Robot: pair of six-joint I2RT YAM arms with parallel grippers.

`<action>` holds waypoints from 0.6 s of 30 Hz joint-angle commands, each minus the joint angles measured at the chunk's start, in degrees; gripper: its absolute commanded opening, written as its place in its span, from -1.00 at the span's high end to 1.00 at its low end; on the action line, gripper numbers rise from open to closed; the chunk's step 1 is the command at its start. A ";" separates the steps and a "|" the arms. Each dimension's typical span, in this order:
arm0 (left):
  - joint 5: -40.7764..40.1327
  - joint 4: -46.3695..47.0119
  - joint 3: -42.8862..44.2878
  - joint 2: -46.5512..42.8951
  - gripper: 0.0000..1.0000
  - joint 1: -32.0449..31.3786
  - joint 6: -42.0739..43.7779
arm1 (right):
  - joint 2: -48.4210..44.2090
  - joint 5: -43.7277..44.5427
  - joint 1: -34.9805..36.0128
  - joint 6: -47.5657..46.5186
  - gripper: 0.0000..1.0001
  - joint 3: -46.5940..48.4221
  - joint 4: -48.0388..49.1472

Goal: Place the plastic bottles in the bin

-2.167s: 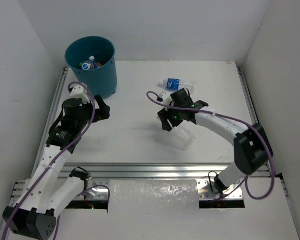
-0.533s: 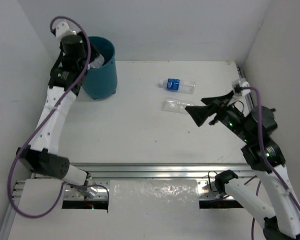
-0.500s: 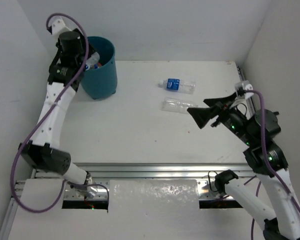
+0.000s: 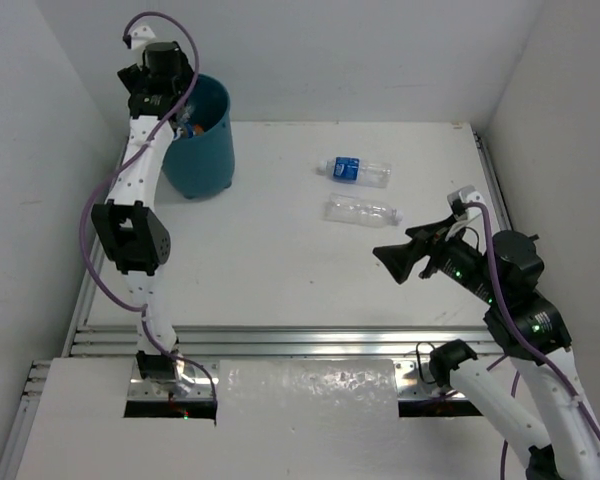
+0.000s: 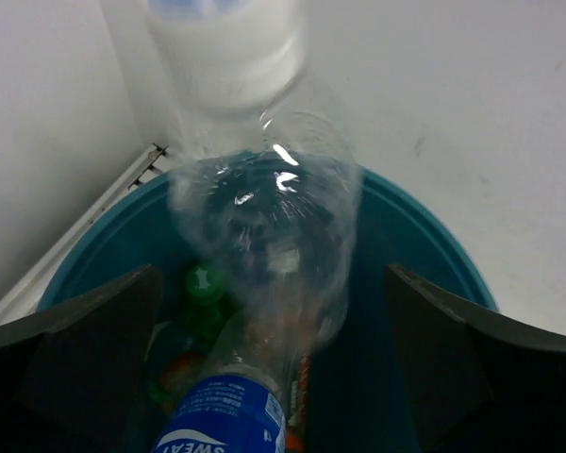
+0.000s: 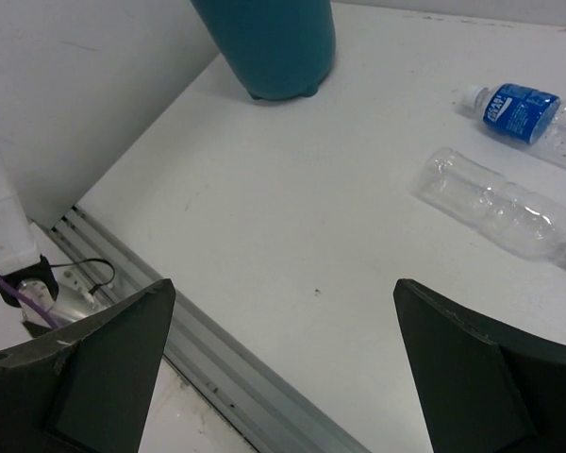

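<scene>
The teal bin (image 4: 202, 150) stands at the table's far left corner. My left gripper (image 4: 173, 100) hangs over its mouth, jaws wide open. Between them a clear bottle (image 5: 264, 226) shows blurred, touching neither finger. Down in the bin (image 5: 424, 255) lie a blue-labelled bottle (image 5: 224, 415), a green one (image 5: 203, 283) and something orange. Two bottles lie on the table: a blue-labelled one (image 4: 355, 170) (image 6: 514, 111) and a clear unlabelled one (image 4: 360, 211) (image 6: 500, 203). My right gripper (image 4: 392, 258) (image 6: 283, 283) hovers open and empty, near and to the right of them.
White walls close in the table on the left, back and right. The bin stands close to the left wall. An aluminium rail (image 6: 226, 368) runs along the near edge, with a cable and bracket (image 6: 52, 283) at its left.
My left gripper has opened over the bin and let go of the clear bottle. The left arm reached further over the rim. The right arm rose and moved to the right.
</scene>
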 commanded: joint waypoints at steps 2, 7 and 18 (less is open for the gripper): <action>0.90 4.00 0.06 -7.21 -0.99 0.32 1.84 | 1.14 -1.40 0.23 -0.93 -0.98 -0.26 2.54; 2.57 -0.04 0.07 -14.04 -0.99 0.23 0.96 | 6.41 -1.05 0.15 -1.62 -0.98 -5.00 7.45; 26.12 -5.33 -39.97 -54.70 -0.99 -2.66 -9.77 | 52.26 16.43 -0.21 -25.42 -0.98 8.67 6.69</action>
